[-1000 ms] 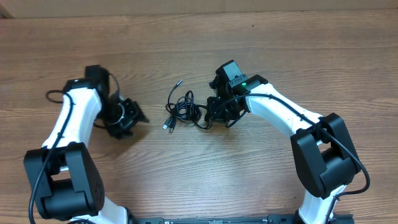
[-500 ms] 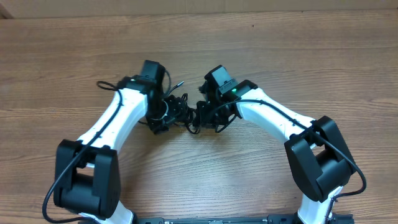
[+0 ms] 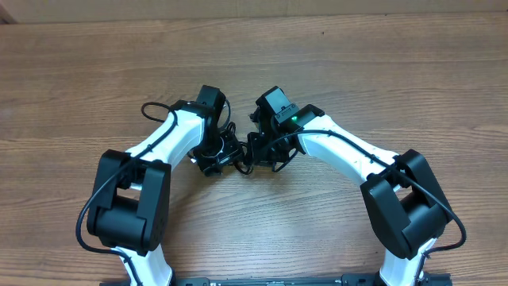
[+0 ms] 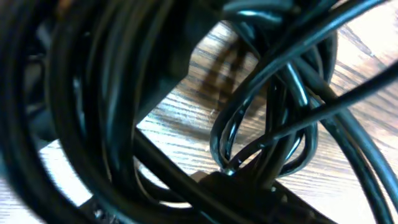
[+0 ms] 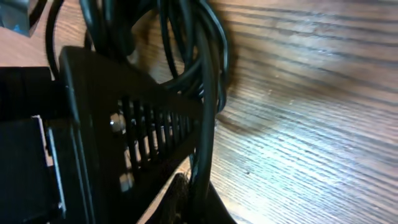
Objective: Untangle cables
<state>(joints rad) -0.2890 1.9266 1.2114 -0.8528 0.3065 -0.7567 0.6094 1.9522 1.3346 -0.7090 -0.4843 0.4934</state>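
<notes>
**Surface.** Wooden table point(image 3: 413, 71), mid-brown, with the grain running left to right and a dull sheen. In the wrist views the boards look paler and show fine streaks. A lighter tan strip point(image 3: 238, 6) runs along the far edge. Nothing more of the room is visible.

**Item: cables point(image 3: 238, 152).** Thin black cords with a glossy jacket, bunched in one small tangle. The tangle lies on the table near its middle, directly between the two grippers and touching both.
- Left wrist view: the cords point(image 4: 267, 112) fill the picture. Several strands loop and cross over each other, with a narrow loop hanging at the centre and bare wood behind it. The nearest strands are blurred.
- Right wrist view: a sheaf of strands point(image 5: 208, 74) runs downward along a finger edge, close above the wood.
- No plug can be made out.

**Left gripper point(image 3: 213, 157).** It is set down into the left side of the tangle. Cords partly cover its fingers, but they are spread, not pinching.

**Right gripper point(image 3: 266, 151).** It sits at the right side of the tangle with its fingers pressed together. One slotted black finger point(image 5: 143, 134) lies against the strands. Whether a cord is caught between the fingers cannot be told.

**Arms.** The left arm point(image 3: 171, 139) and right arm point(image 3: 341, 151) have white links and black joints, and both angle inward. A green light point(image 3: 293, 121) glows on the right wrist.
</notes>
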